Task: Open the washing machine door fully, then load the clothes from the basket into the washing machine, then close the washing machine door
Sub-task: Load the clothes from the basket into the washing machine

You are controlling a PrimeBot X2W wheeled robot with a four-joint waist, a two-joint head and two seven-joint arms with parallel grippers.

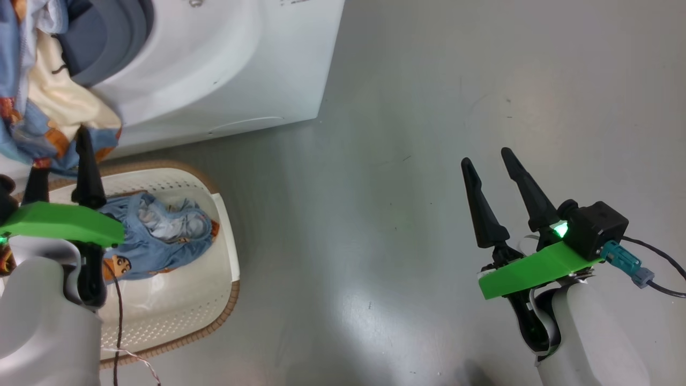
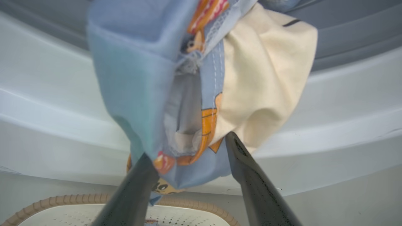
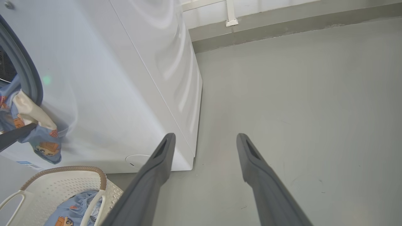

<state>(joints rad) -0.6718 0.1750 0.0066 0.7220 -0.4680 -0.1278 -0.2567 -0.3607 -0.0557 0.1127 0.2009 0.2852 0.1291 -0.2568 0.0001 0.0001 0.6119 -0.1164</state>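
The left gripper [image 1: 60, 155] is on the left, its two fingers [image 1: 87, 171] spread wide apart. The right gripper [image 1: 486, 156] is far to the right, spread wide too.

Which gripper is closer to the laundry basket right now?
Left. The left gripper hovers over the basket's edge nearest the washer; the right gripper is off to its side, above the floor.

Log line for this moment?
left tool open astride garment hanging from washing machine | right tool open over floor | second garment in basket
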